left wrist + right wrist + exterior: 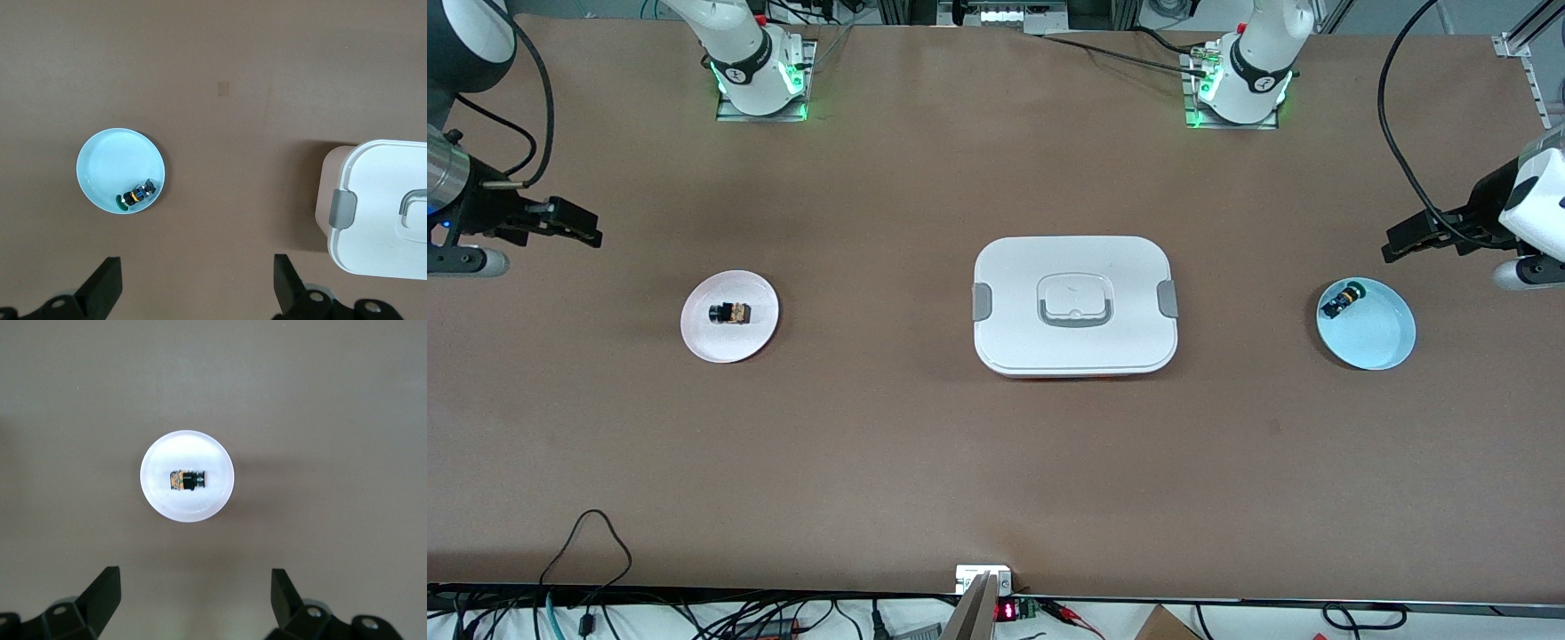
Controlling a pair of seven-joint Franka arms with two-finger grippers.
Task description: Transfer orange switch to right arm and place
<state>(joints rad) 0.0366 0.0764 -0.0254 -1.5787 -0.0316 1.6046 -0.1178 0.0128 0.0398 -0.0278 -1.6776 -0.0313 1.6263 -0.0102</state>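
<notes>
We find the right pincer (pixel 574 224) raised over bare desk (pixel 871 462) at the right arm's end, fingers (pixel 101 595) spread wide and holding nothing. In the front view, the white plate (pixel 756 333) sits at about 4 o'clock from this pincer. The orange switch (pixel 731 313) lies on its side near the centre of that plate, untouched.

We find the left pincer (pixel 1409 242) raised over the desk at the left arm's end, its fingers (pixel 105 285) also spread wide and empty. The light blue plate (pixel 1383 342) sits at about 7 o'clock from it. A small blue-bodied switch (pixel 1341 301) rests against that plate's rim.

A closed white lidded container (pixel 1075 307) stands between the two plates, well apart from both.
</notes>
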